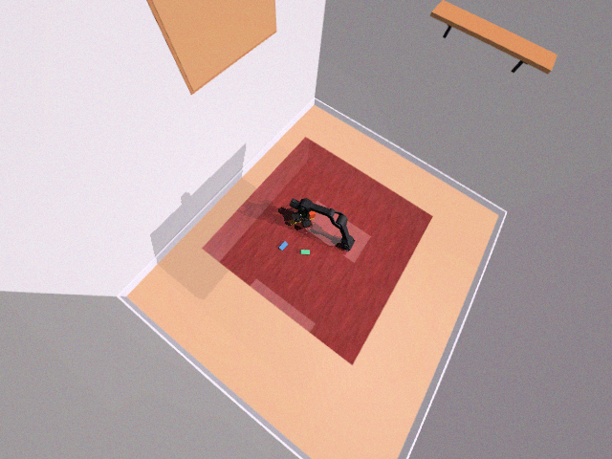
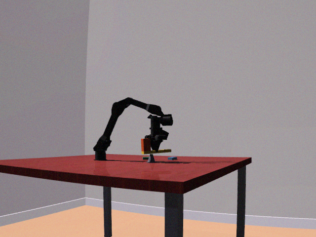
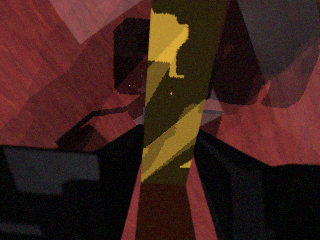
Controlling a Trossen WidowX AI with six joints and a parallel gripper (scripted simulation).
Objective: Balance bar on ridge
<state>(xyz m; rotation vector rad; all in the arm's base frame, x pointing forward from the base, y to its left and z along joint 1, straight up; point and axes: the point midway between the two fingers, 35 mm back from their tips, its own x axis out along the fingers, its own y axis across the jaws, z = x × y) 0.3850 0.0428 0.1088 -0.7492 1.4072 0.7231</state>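
Note:
My gripper (image 2: 156, 150) (image 3: 168, 132) points down and is shut on the yellow bar (image 2: 165, 151) (image 3: 175, 120), near its middle. An orange block (image 2: 145, 144) (image 1: 312, 215) stands upright on the bar's end nearer the arm's base; in the wrist view it is the dark red part at the bottom. The bar looks close to level in the exterior view, clear of the table at both ends. The grey ridge (image 2: 151, 158) stands on the table right under the bar. Its top is at or very close to the bar's underside; I cannot tell whether they touch.
A blue block (image 1: 283, 245) (image 2: 172, 158) and a green block (image 1: 305, 251) (image 2: 145, 158) lie flat on the red table (image 1: 316, 291) (image 2: 122, 171), off to one side of the ridge. The arm's base (image 2: 100, 155) stands at the other end of the arm.

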